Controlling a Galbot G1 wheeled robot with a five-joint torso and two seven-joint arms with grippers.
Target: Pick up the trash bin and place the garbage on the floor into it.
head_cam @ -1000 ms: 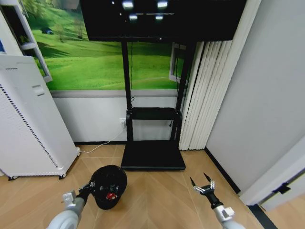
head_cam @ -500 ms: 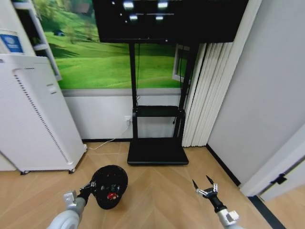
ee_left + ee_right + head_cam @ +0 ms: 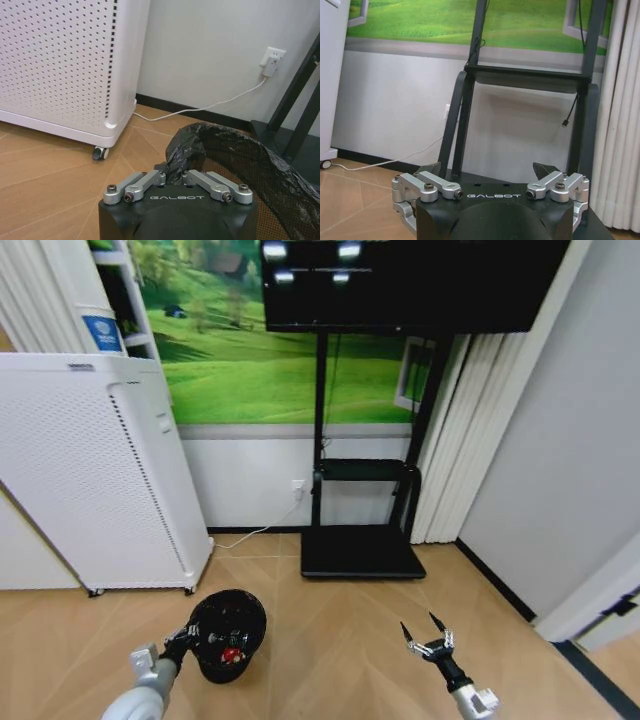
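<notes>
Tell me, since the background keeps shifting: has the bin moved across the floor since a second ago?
Yes. The bin, gripped by the left gripper, has gone leftward with the turning robot: it sat before the black stand base, now near the white unit.

I have the bin (image 3: pixel 229 633) low on my left, the left gripper (image 3: pixel 188 632) clamped on its near-left rim. A bit of garbage (image 3: pixel 231 653) lies inside. Behind it to the left stands the perforated unit (image 3: pixel 95 475); the TV stand (image 3: pixel 362 550) is behind to the right. My right gripper (image 3: pixel 426 632) hangs spread over bare floor (image 3: pixel 330 640), well apart from the bin.
</notes>
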